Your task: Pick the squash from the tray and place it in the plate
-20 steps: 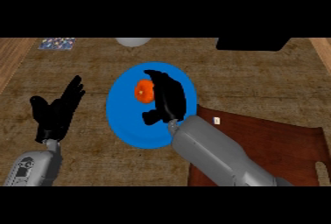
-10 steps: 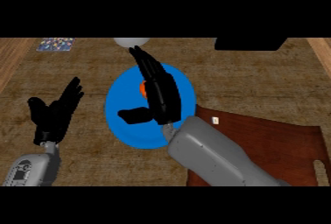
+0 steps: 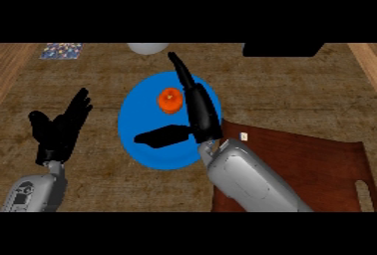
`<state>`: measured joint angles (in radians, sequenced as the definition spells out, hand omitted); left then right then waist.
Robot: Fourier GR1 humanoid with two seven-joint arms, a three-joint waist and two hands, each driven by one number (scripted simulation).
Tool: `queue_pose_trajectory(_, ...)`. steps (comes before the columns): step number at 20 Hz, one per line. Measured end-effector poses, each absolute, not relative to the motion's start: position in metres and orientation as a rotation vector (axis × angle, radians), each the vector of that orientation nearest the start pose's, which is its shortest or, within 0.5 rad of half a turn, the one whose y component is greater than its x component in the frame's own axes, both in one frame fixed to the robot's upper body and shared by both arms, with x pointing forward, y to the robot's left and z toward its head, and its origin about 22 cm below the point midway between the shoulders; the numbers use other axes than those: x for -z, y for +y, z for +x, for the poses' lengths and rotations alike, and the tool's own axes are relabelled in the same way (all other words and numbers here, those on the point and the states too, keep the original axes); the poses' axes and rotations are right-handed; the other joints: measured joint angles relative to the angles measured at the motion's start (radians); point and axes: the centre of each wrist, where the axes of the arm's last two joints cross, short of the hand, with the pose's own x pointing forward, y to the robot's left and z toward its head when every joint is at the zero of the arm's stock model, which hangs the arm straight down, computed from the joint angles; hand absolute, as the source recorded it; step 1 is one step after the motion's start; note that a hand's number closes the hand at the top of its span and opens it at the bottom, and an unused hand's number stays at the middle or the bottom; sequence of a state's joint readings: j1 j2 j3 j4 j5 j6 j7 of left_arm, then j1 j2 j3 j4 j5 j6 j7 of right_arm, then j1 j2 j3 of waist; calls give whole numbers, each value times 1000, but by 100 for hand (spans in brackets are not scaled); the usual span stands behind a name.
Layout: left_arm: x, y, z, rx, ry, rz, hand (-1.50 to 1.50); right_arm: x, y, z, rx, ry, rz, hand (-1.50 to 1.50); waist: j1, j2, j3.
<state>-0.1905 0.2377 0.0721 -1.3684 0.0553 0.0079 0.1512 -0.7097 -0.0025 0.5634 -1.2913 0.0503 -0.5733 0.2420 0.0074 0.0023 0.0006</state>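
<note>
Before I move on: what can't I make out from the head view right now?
- Plate: its right edge is hidden behind the right hand and forearm.
- Squash: shows on the plate, but its contact with the plate can't be confirmed.
- Tray: the forearm covers its left part; the lower edge cuts it.
- Pale round thing and black thing: cut off at the top.

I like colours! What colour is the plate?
Bright blue, seen in the head view.

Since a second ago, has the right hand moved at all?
Yes. The right hand has opened and stretched its fingers toward the far edge of the blue plate, uncovering the orange squash lying on it.
</note>
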Motion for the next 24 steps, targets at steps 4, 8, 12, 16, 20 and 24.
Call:
queue_pose_trajectory(4, -20, 289, 292, 85, -1408, 175, 0, -89, -47, 317, -352, -1793, -1, -150, -3, -1, 0)
queue_pose_trajectory(8, -18, 291, 288, 92, -1405, 170, 0, -78, -71, 320, -348, -1812, 5, -150, -5, -2, 0)
queue_pose_trajectory(12, -21, 288, 284, 87, -1403, 163, 0, -70, -87, 325, -344, -1816, -5, -150, -5, -2, -1)
queue_pose_trajectory(16, -16, 285, 280, 82, -1405, 168, 0, -67, -110, 333, -334, -1816, -38, -150, -5, -2, -1)
queue_pose_trajectory(20, -16, 288, 281, 78, -1408, 167, 0, -64, -128, 337, -353, -1804, -65, -150, -6, -2, -1)
queue_pose_trajectory(24, -17, 291, 285, 83, -1404, 173, 0, -66, -141, 331, -374, -1785, -93, -150, -7, -3, -1)
